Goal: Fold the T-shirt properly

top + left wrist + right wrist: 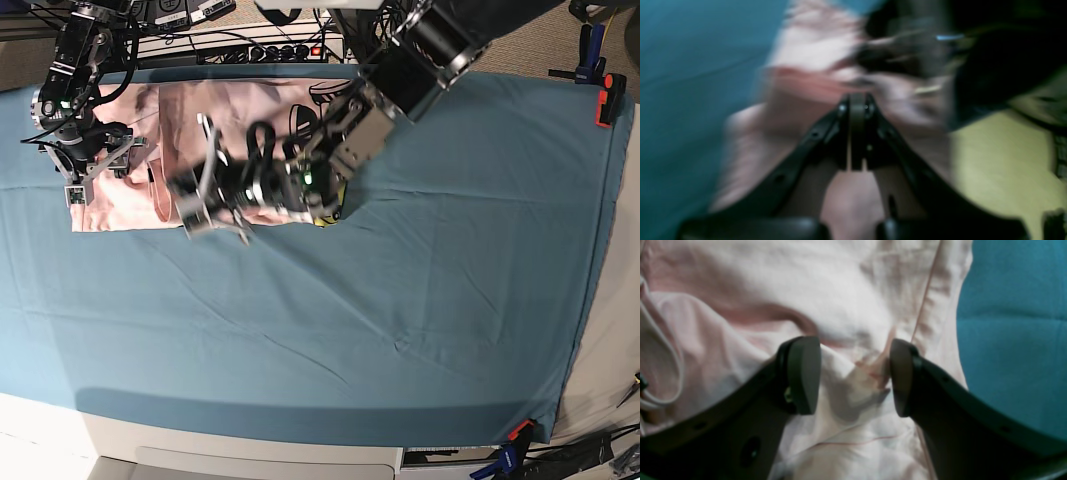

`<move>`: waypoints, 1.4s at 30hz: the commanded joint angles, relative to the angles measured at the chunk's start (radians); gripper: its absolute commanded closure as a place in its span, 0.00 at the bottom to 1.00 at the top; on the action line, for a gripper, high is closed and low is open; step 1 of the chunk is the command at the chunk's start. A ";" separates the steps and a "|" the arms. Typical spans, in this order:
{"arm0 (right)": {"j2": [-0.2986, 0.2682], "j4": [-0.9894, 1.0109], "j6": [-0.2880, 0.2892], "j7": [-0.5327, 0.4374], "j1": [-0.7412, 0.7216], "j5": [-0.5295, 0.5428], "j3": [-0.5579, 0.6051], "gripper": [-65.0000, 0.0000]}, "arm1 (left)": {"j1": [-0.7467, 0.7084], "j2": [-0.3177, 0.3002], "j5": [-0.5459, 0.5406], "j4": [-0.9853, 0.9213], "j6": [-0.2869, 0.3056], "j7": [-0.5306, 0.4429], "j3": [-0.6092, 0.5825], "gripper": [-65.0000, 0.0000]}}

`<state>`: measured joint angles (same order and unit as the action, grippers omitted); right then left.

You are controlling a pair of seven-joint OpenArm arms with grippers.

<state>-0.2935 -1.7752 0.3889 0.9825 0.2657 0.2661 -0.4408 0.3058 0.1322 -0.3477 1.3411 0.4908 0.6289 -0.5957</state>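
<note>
T-shirt [846, 290]: one, pale pink creased cotton — beneath both end effectors | left end effector [857, 103]: pinched closed, empty, above T-shirt | right end effector [855, 375]: spread wide above a fold | teal cloth [420, 300]: one, covers table

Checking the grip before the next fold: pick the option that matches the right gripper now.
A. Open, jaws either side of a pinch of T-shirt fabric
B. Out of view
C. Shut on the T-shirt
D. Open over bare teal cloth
A: in the right wrist view the right gripper stands with jaws wide apart, a raised wrinkle of the pink T-shirt between them.
</note>
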 commanded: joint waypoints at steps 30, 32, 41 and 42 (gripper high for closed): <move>-0.342 0.490 0.099 0.259 -0.208 0.549 -0.521 0.37 | 0.074 -0.182 -0.257 0.074 0.068 0.498 0.182 0.40; -0.361 0.613 0.148 0.336 -0.248 0.676 -0.521 0.37 | 0.074 -0.183 -0.226 0.120 0.050 0.500 0.182 0.40; -0.374 0.889 0.248 0.414 -0.285 0.944 -0.520 0.37 | 0.074 -0.185 -0.197 0.183 0.030 0.502 0.187 0.40; -0.375 0.895 0.248 0.414 -0.285 0.958 -0.513 0.37 | 0.074 -0.185 -0.200 0.183 0.030 0.501 0.187 0.40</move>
<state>-0.6315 -0.8673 0.6292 1.4094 -0.0082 1.1965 -0.9516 0.3553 -0.0608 -0.5282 1.5070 0.5175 1.1450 -0.4145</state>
